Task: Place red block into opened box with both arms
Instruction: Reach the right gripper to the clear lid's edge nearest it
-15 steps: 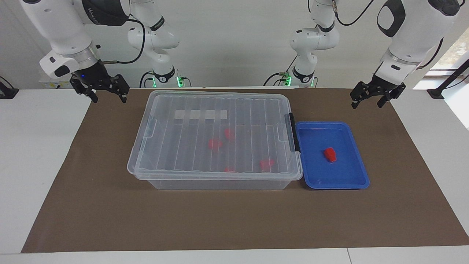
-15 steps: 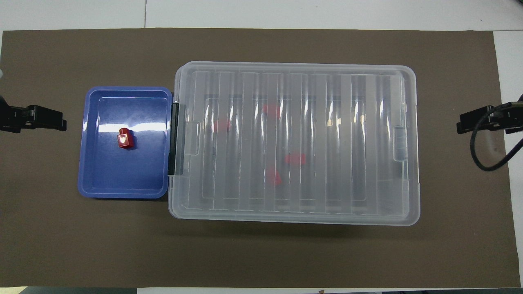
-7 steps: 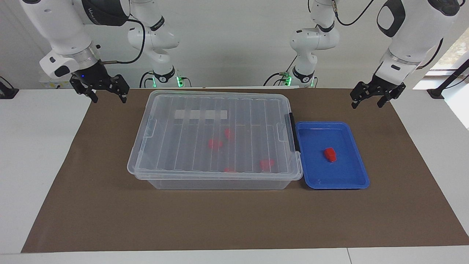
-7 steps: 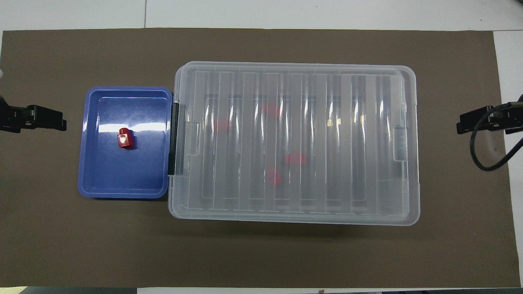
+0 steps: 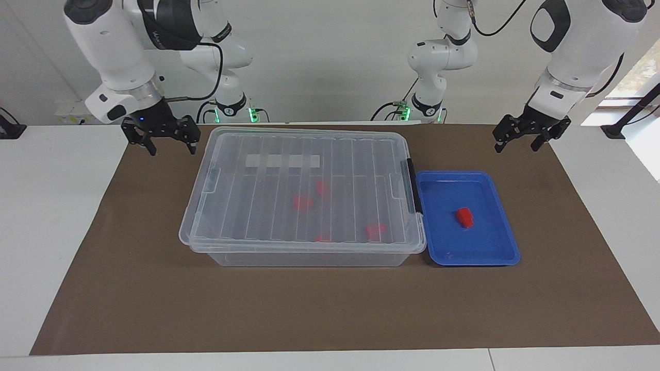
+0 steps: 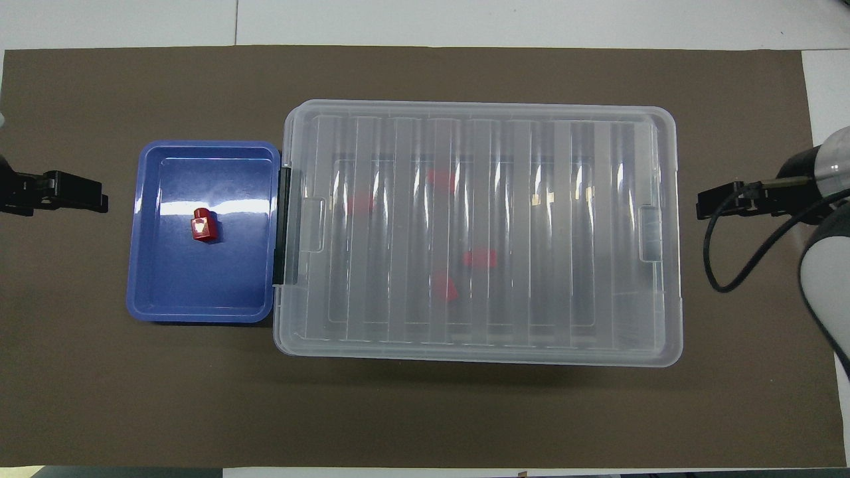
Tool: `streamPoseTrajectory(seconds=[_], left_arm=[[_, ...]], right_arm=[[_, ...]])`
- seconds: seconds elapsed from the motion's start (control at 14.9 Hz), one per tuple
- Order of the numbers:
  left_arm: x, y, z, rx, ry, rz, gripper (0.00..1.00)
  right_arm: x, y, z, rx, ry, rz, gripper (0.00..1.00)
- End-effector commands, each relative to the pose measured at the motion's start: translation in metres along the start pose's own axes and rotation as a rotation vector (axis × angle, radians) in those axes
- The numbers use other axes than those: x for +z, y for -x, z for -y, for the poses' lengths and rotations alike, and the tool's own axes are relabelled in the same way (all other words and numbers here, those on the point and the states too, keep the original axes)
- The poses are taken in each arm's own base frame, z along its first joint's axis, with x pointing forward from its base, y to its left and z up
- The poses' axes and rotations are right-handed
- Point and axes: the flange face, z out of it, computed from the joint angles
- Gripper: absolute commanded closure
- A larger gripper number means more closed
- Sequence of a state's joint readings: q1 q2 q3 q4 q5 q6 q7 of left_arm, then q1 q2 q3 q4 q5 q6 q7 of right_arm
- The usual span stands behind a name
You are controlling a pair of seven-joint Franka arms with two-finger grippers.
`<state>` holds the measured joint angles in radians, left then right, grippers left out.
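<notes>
Brown mat point(image 5: 154, 288) under everything. One clear box point(image 5: 304, 255) at centre, ribbed lid point(image 5: 268, 206) shut over four red pieces point(image 5: 303, 202). One blue tray point(image 5: 479, 255) just beside its black latch point(image 5: 411, 185), holding one red block point(image 5: 464, 217). Right gripper point(image 5: 170, 148) over mat by box corner, jaws spread, empty. Left gripper point(image 5: 517, 146) over mat at its own end, jaws spread, empty.

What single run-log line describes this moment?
box: lid on | red block: in blue tray | left gripper: open, waiting | right gripper: open, beside box
</notes>
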<state>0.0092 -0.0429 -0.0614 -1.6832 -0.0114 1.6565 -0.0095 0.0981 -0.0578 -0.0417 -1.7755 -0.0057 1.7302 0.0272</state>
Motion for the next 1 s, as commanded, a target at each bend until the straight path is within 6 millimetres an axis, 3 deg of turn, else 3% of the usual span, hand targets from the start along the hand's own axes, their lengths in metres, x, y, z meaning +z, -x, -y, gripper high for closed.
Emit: streamPoseTrajectory(seconds=[0.0,0.2,0.94], left_arm=[[-0.001,0.009,0.004,-0.002,-0.018,0.001,0.00],[-0.001,0.009,0.003,0.000,-0.018,0.001,0.00],[-0.001,0.009,0.004,-0.002,-0.018,0.001,0.00]], right_arm=[[0.032,0.002,0.020,-0.006,-0.005,-0.026,0.00],[0.075,-0.009,0.020,-0.011,0.000,0.001,0.00],[0.112,0.001,-0.005,-0.026,0.000,0.020,0.00]])
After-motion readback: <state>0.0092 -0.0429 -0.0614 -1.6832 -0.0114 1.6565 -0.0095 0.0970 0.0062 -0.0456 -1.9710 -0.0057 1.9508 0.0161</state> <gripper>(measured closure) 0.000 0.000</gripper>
